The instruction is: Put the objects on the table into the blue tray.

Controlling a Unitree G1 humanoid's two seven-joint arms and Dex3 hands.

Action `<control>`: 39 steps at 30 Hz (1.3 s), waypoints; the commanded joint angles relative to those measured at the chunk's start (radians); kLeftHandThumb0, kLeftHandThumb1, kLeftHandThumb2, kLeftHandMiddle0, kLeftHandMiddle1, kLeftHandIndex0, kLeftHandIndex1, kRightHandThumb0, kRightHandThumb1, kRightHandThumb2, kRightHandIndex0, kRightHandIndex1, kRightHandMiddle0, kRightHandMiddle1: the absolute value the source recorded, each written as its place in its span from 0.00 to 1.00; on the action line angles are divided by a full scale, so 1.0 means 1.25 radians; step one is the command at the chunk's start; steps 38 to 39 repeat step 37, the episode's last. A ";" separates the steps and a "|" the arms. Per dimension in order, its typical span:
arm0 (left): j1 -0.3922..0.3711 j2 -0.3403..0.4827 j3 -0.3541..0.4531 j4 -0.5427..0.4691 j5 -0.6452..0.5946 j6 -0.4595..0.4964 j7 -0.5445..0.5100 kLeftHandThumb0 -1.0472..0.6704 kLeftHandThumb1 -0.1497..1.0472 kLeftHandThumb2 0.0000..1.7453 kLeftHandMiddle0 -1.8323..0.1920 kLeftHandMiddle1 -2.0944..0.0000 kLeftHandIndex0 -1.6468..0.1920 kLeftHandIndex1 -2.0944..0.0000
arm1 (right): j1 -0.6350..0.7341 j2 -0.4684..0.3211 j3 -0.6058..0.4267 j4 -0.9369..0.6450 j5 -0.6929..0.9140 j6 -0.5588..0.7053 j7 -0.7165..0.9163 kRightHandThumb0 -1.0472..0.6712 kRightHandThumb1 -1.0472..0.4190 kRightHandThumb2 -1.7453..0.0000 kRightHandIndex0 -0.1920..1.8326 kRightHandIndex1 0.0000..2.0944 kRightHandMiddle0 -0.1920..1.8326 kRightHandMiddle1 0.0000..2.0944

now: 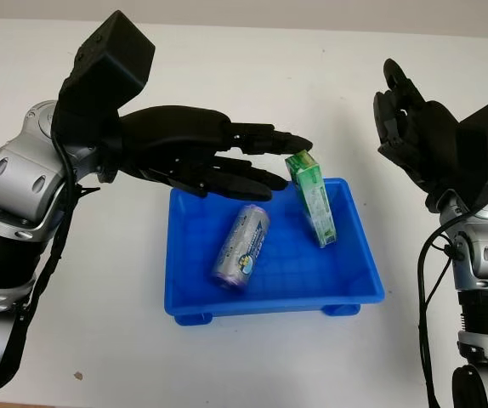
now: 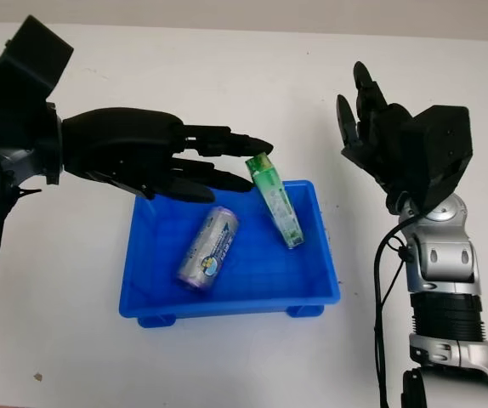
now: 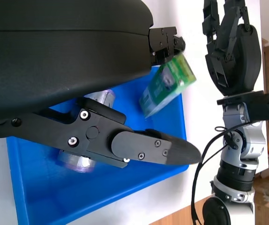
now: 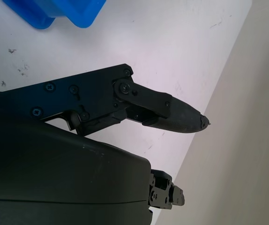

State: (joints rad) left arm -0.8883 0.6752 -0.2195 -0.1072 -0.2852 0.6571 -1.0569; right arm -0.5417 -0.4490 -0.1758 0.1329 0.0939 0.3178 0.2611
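My left hand hovers open over the blue tray, green carton released inside beside the can; next I'd withdraw, right hand open, idle.

Right hand open above white table, blue tray corner

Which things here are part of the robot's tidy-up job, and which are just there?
Part of the job:
- blue tray
- purple can, lying in the tray
- green carton, leaning in the tray
- left robot hand, open, above the tray's back edge

Just there:
- white table
- right robot hand, open, raised beside the tray
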 commanded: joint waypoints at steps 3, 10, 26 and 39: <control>0.005 -0.005 0.016 0.017 0.028 -0.081 0.015 0.10 1.00 0.21 1.00 1.00 1.00 1.00 | 0.015 0.003 -0.004 -0.013 0.006 -0.010 0.002 0.26 0.00 0.60 0.01 0.02 0.02 0.02; 0.044 -0.133 0.179 0.129 0.036 -0.225 0.283 0.21 1.00 0.34 0.91 0.95 0.91 0.96 | 0.016 0.005 -0.003 -0.012 0.005 -0.014 0.003 0.26 0.00 0.61 0.01 0.02 0.01 0.02; 0.033 -0.242 0.274 0.683 0.155 -0.725 0.588 0.20 1.00 0.33 0.97 0.99 0.97 0.98 | 0.010 0.014 -0.012 -0.001 0.032 -0.024 0.009 0.25 0.00 0.61 0.00 0.02 0.00 0.02; 0.090 -0.280 0.339 0.731 0.072 -0.721 0.583 0.18 1.00 0.33 0.99 0.98 1.00 0.99 | 0.013 0.035 -0.017 0.009 0.052 -0.045 0.002 0.25 0.00 0.58 0.00 0.01 0.00 0.00</control>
